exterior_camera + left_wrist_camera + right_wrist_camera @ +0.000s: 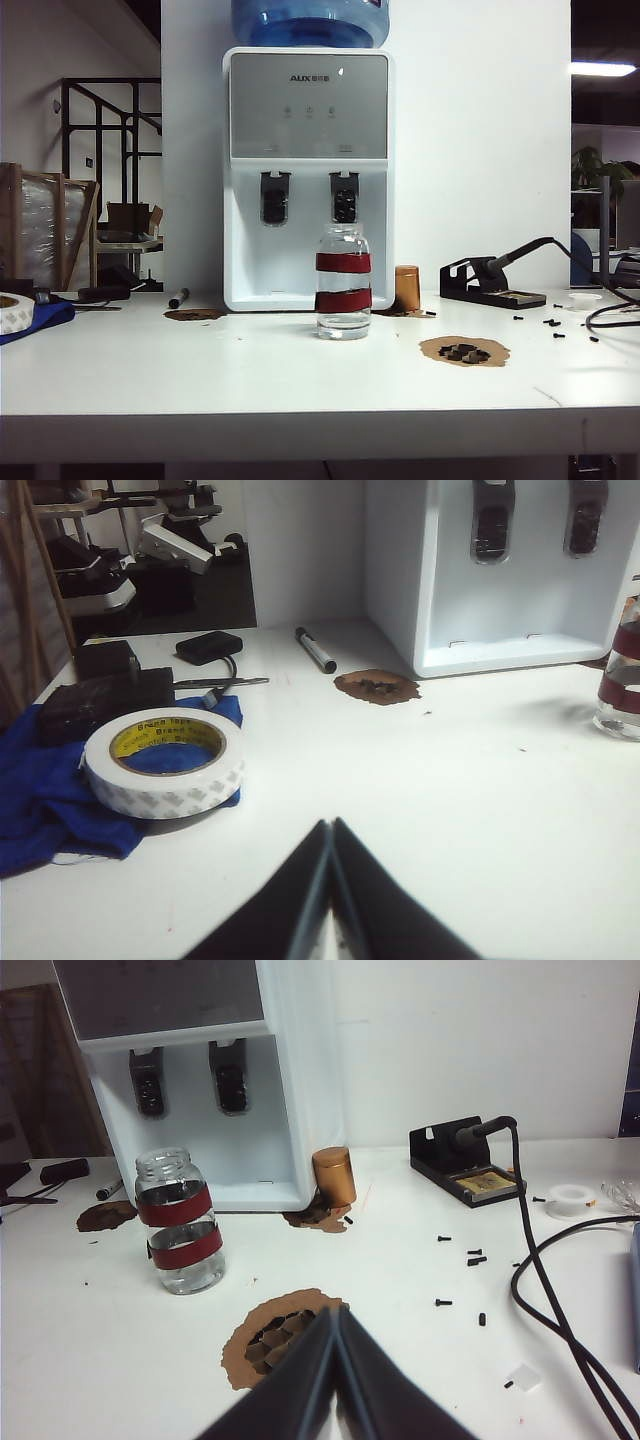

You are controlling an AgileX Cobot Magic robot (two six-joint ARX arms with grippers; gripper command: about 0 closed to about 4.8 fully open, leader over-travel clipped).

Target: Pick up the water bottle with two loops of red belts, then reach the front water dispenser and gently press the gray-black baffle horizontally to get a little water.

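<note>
The water bottle point(180, 1222) stood upright before the water dispenser point(290, 1110), nearer the clenched, empty right hand point(335, 1312) than the equally clenched left hand point(330, 825).

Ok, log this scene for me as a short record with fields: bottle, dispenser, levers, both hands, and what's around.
bottle: clear glass water bottle with two red bands, upright on the white table, in front of the dispenser, unheld
dispenser: white water dispenser with silver-grey panel, blue jug on top
target lever: gray-black baffle, left of two, untouched
left hand: left hand shut, empty, above the table near a white tape roll
right hand: right hand shut, empty, short of the bottle
nearby: copper-brown cylinder; black soldering iron stand
</note>
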